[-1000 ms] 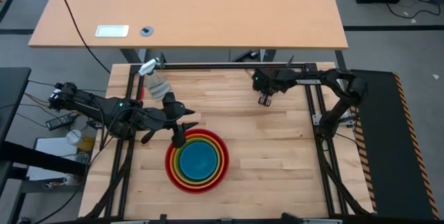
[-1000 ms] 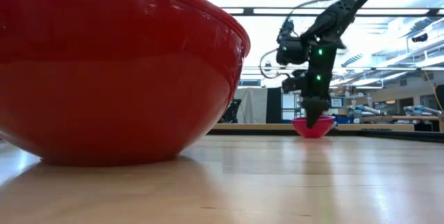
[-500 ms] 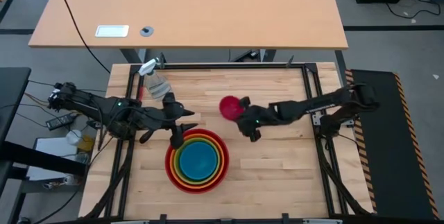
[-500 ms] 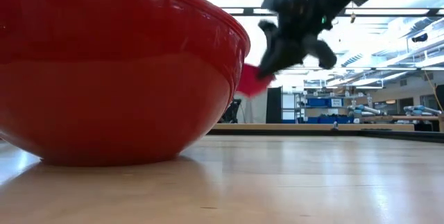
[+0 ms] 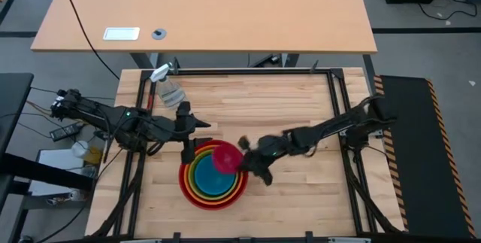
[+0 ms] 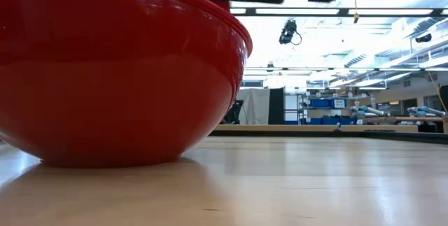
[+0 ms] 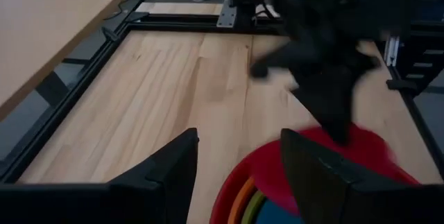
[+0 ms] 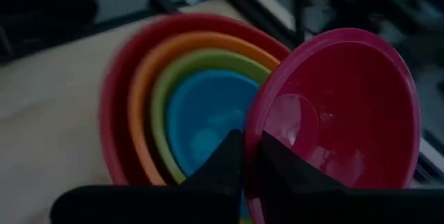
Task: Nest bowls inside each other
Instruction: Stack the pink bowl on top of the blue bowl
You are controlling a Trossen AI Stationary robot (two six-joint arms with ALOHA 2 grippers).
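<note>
Four bowls sit nested on the table: red (image 5: 185,183) outermost, then orange (image 8: 142,85), lime green (image 8: 163,92) and blue (image 5: 210,177) inside. In the low view the red bowl (image 6: 119,72) fills the left. The small magenta-pink bowl (image 5: 225,157) hangs tilted over the stack's right part, with my right gripper (image 5: 242,162) shut on it. My left gripper (image 5: 191,139) stands open at the stack's far-left rim; its fingers (image 7: 173,175) show nothing between them. My right gripper pinches the pink bowl's rim (image 8: 251,151) between its two fingers, one finger (image 8: 288,172) inside the bowl and one (image 8: 223,163) outside. It reaches in from the table's right, slanting down. The bowl is lifted clear and tipped, its hollow facing the gripper, above the blue bowl (image 8: 201,120).
A clear spray bottle (image 5: 167,86) lies at the table's far left corner. Black frame rails (image 5: 248,71) run along the table's far and side edges. Bare wood (image 5: 301,198) lies to the right of the stack. A second desk (image 5: 203,10) stands beyond the far edge.
My right gripper has lifted the pink bowl off the table near the far right corner and swung it toward the near left, to above the nested stack. It has rolled on the way, tipping the bowl. My left gripper has rolled a little in place.
</note>
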